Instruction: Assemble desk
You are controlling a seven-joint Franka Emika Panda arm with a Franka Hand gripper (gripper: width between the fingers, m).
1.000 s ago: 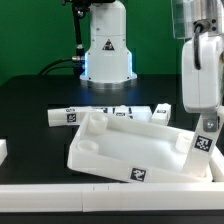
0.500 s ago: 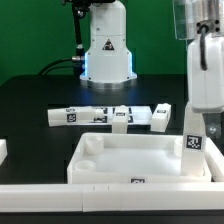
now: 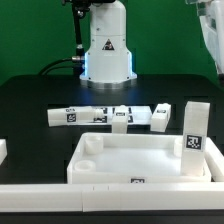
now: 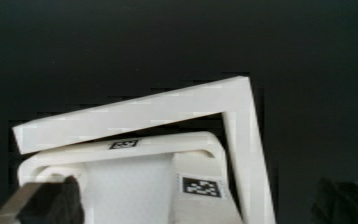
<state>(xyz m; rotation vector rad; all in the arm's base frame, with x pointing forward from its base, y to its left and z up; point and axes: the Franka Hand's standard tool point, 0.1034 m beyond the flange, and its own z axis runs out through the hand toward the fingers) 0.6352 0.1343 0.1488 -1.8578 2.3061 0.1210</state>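
The desk top point(image 3: 140, 158) lies flat on the black table point(image 3: 30, 105), rim up. A round socket point(image 3: 90, 146) shows in its corner on the exterior view's left. One leg point(image 3: 196, 130) stands upright at the top's corner on the exterior view's right, its tag facing the camera. Three more legs lie in a row on the table just behind the top: one point(image 3: 72, 116), another point(image 3: 120, 117) and a third point(image 3: 160, 115). The gripper point(image 4: 190, 206) hangs above the standing leg and holds nothing. In the wrist view both blurred fingers are plain, well out to the leg's sides, so the jaws appear spread apart.
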